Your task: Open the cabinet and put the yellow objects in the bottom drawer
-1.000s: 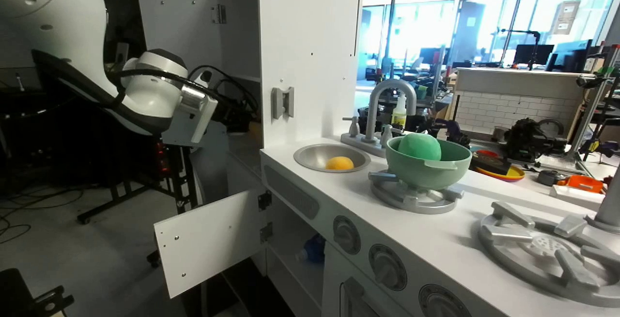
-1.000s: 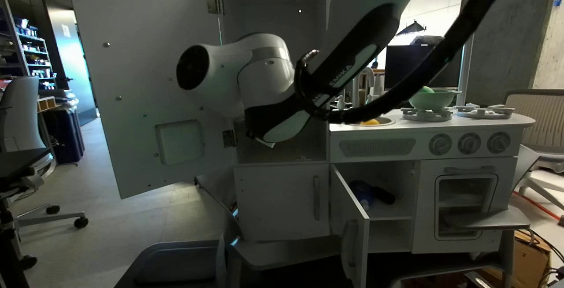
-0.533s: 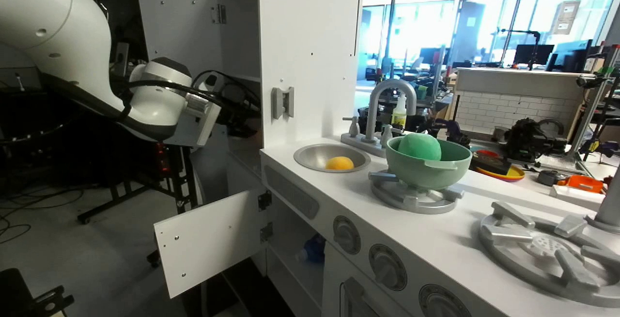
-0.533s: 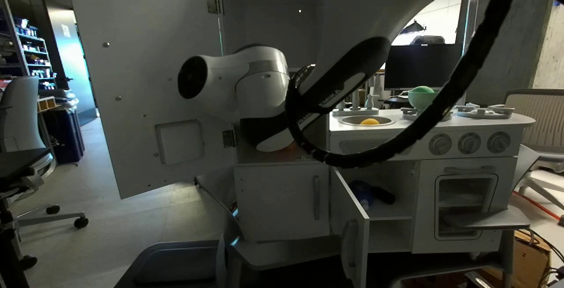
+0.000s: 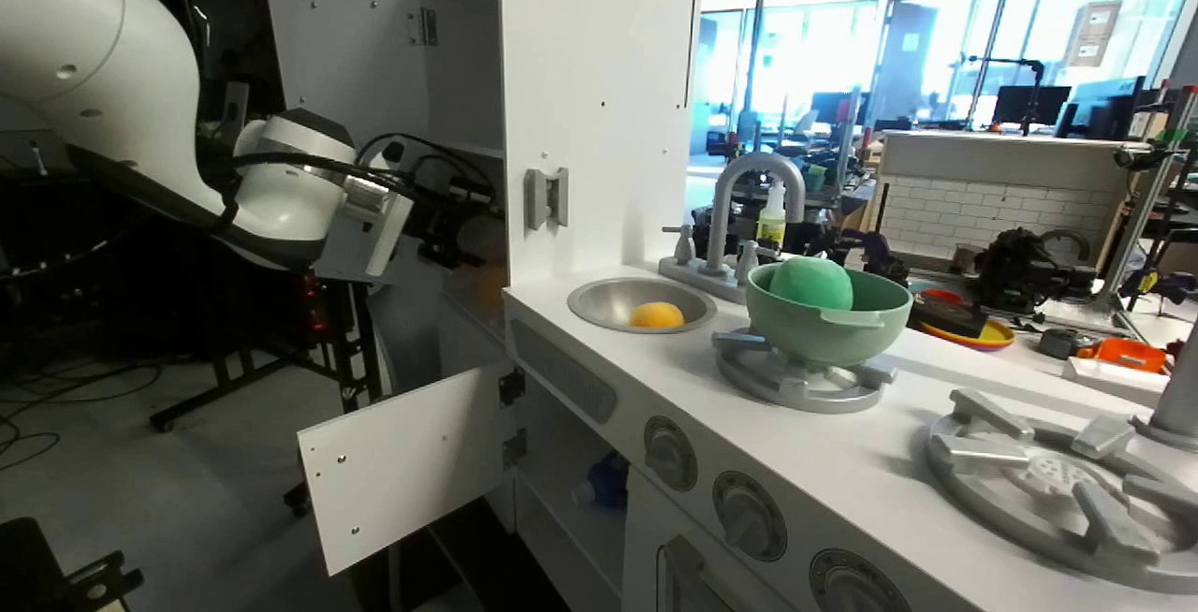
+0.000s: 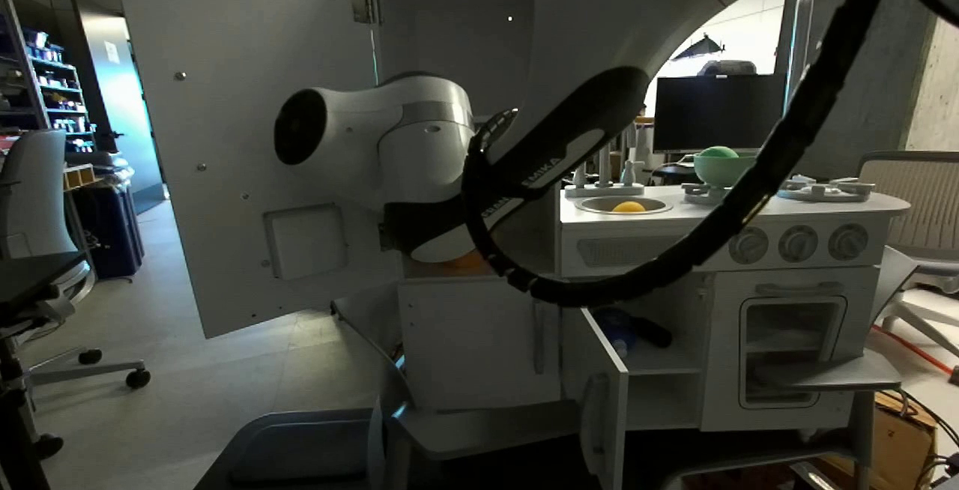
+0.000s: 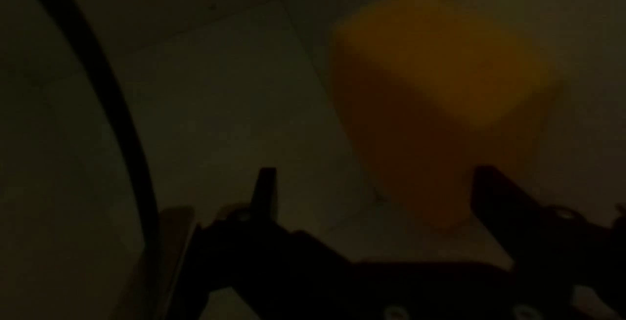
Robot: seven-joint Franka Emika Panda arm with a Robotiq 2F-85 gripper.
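We saw the yellow-orange angular block only blurred and could not tell whether the black fingers touched it. The thick black ribbed cable partly hid the light-green round bowl from us in an exterior view.

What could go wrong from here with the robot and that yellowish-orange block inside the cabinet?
The end effector is open, but the yellowish-orange block appears off-centre of it in the wrist view, so closing now might push the block aside.

That view is also very dark, so the gap could be misjudged.

In an exterior view, the black cable sleeve overlaps the top of the open lower door; I can't tell whether they touch, but it might snag.
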